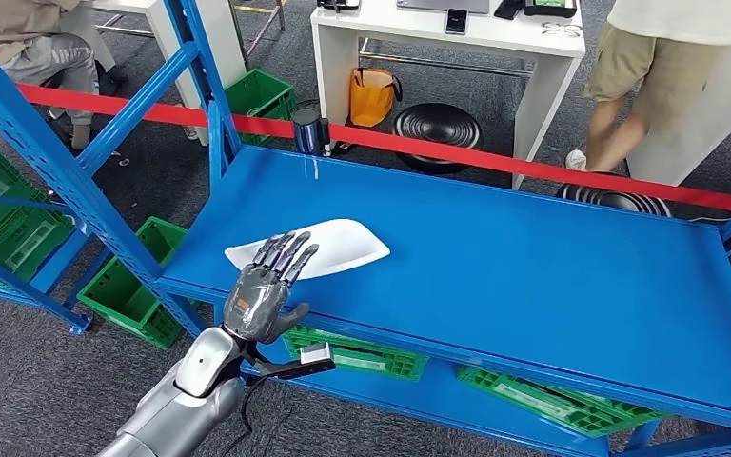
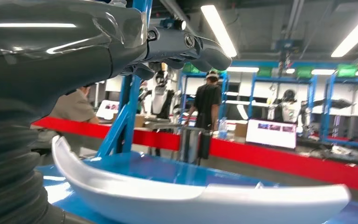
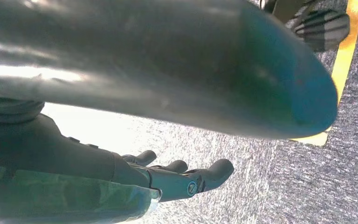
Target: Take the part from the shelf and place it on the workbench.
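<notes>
The part is a white, shallow curved shell (image 1: 328, 245) lying flat on the blue shelf board (image 1: 533, 276). My left hand (image 1: 268, 286) reaches over the shelf's front edge with its fingers stretched out and spread above the near left end of the part, holding nothing. From the left wrist view the part (image 2: 186, 196) lies just in front of and under the hand, whose fingers (image 2: 200, 46) hover above it. My right hand (image 3: 182, 175) hangs by my side over grey carpet, fingers loosely extended and empty.
Blue uprights (image 1: 67, 171) frame the shelf on the left. Green crates (image 1: 133, 286) sit on the floor and on the lower shelf (image 1: 543, 400). A red barrier tape (image 1: 495, 160) runs behind the shelf. People stand and sit beyond it near white tables (image 1: 438, 38).
</notes>
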Controlling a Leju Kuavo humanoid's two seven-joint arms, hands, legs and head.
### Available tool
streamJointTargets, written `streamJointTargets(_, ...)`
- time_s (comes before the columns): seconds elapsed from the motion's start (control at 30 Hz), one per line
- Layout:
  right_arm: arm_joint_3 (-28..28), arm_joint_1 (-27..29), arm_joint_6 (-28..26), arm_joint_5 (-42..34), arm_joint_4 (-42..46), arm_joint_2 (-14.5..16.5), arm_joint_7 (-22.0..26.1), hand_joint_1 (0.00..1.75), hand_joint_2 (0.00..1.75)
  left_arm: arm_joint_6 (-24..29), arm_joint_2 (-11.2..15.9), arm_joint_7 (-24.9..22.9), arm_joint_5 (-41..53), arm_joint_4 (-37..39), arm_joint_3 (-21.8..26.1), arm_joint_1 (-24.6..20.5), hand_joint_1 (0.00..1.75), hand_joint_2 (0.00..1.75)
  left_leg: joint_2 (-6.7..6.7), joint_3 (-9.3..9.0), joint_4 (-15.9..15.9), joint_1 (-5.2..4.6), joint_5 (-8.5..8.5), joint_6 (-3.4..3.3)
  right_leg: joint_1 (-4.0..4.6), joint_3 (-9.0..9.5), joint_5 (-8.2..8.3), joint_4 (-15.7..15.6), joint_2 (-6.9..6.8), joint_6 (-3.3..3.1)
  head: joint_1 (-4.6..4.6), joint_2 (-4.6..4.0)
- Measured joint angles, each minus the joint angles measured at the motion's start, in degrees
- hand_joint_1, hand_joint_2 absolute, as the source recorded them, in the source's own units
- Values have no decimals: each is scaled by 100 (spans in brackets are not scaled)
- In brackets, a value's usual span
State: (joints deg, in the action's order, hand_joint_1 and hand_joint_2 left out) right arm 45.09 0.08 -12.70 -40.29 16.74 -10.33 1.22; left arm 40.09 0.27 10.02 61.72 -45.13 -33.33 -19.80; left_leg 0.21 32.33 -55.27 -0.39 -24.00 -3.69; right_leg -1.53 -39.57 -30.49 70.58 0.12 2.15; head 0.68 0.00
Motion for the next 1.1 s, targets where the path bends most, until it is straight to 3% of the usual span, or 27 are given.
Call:
streamJointTargets(0.07,7,-5,-11,-15,0,-9,5,0,0,0,11,-111,86,65,9,-5,0,175,-3,13,-67,-2,-39,58,-26,409,301,-809,-14,100,-2,0)
streamJointTargets(0.13,21,-18,-27,-34,0,-15,8,0,0,0,34,-228,177,150,18,-21,0,175,-3,48,-159,-22,-89,132,-24,637,444,-1262,-16,67,3,0)
streamJointTargets(0.23,43,-27,-40,-64,0,-19,5,0,0,1,82,-409,317,318,16,-52,0,175,0,84,-213,-14,-115,201,-9,629,456,-1259,-5,-67,12,0)
streamJointTargets(0.3,52,-30,-41,-84,0,-23,7,0,0,2,126,-536,409,444,8,-90,0,175,-5,179,-433,10,-272,265,-34,630,470,-1265,-1,-131,19,0)
streamJointTargets(0.4,78,-36,-41,-102,0,-34,9,0,0,2,188,-688,519,647,-7,-146,0,175,-12,674,-1515,50,-818,352,-22,625,473,-1267,-1,-172,27,0)
streamJointTargets(0.43,88,-35,-41,-104,0,-35,9,0,0,2,203,-710,533,699,-10,-158,0,175,-12,821,-1820,58,-910,359,-10,626,472,-1266,-1,-173,27,0)
streamJointTargets(0.47,99,-34,-41,-105,0,-36,9,0,0,1,213,-728,545,745,-15,-176,0,175,-12,878,-1932,62,-893,352,2,630,472,-1266,-1,-174,27,0)
streamJointTargets(0.5,110,-37,-41,-107,0,-37,10,0,0,1,220,-756,556,785,-20,-205,0,175,-15,809,-1784,60,-761,328,16,639,472,-1266,0,-173,28,0)
streamJointTargets(0.57,133,-51,-42,-111,1,-34,12,0,0,1,237,-868,600,869,-39,-293,0,175,-22,410,-981,36,-376,216,38,660,472,-1269,5,-172,27,0)
streamJointTargets(0.63,157,-69,-43,-123,3,-30,9,0,0,2,267,-1046,669,971,-83,-392,0,175,0,101,-359,-7,-181,111,61,664,477,-1274,5,-161,20,0)
streamJointTargets(0.7,176,-83,-44,-143,4,-34,0,0,0,0,308,-1244,733,1085,-133,-489,0,175,24,53,-234,-46,-171,67,61,666,496,-1301,-7,-127,19,0)
streamJointTargets(0.8,190,-95,-47,-175,4,-42,-4,0,0,-3,357,-1430,776,1248,-176,-607,0,175,29,-36,-28,-14,-37,-3,65,606,448,-1202,-15,-88,15,0)
streamJointTargets(0.83,193,-96,-48,-186,4,-46,-5,0,0,-3,362,-1464,782,1299,-190,-636,0,175,33,-60,36,3,10,-15,65,498,336,-977,-15,-103,10,0)
streamJointTargets(0.9,198,-90,-48,-202,4,-60,-9,0,0,-3,370,-1523,815,1389,-227,-684,0,175,32,-44,60,0,39,-20,47,153,-5,-224,-14,-132,7,0)
streamJointTargets(0.97,205,-77,-49,-216,4,-79,-17,0,0,-4,376,-1586,874,1461,-268,-718,3,175,21,-30,57,-1,47,-5,23,-80,-187,312,-15,-78,5,0)
streamJointTargets(1.0,211,-73,-50,-222,4,-88,-20,0,0,-5,380,-1611,900,1496,-286,-734,9,175,15,-29,51,2,50,7,6,-36,-144,256,-16,-15,5,0)
streamJointTargets(1.07,224,-79,-52,-233,4,-104,-20,0,0,-9,386,-1643,926,1557,-312,-769,21,175,2,-22,9,14,40,53,-47,381,132,-514,-25,132,4,0)
streamJointTargets(1.1,232,-87,-54,-237,4,-103,-20,0,0,-11,395,-1654,932,1583,-322,-787,24,175,-7,-3,-34,4,19,94,-59,585,252,-905,-32,162,0,0)
